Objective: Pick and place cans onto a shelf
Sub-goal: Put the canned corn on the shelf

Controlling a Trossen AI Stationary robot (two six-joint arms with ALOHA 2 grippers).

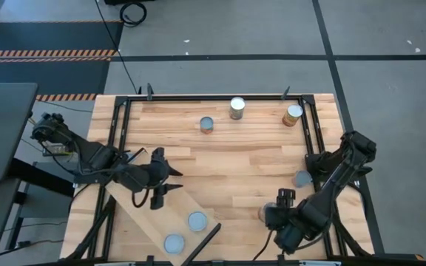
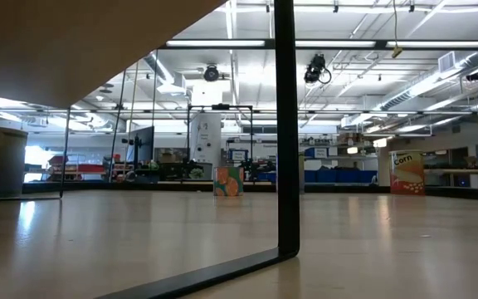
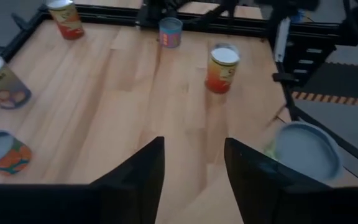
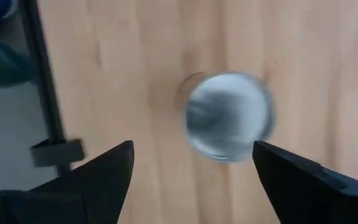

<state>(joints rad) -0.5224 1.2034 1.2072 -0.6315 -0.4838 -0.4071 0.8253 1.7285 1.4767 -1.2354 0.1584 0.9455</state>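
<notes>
Presently my right tool (image 4: 191,165) hangs spread above a silvery-topped metal can (image 4: 229,116) beside the pale wooden shelf (image 1: 140,212), ready to straddle it.

The broad butcher-block wooden tabletop (image 1: 228,162) looks smooth and matt, with visible grain strips. At the lower left, the paler light wood plank shelf (image 1: 143,214) is equally matt. Small round cans (image 1: 237,108) show dull silvery metal tops and glossy printed labels.

Open left claw (image 3: 194,180) over wooden tabletop (image 3: 117,106), scattered cans (image 3: 222,68) beyond.
</notes>
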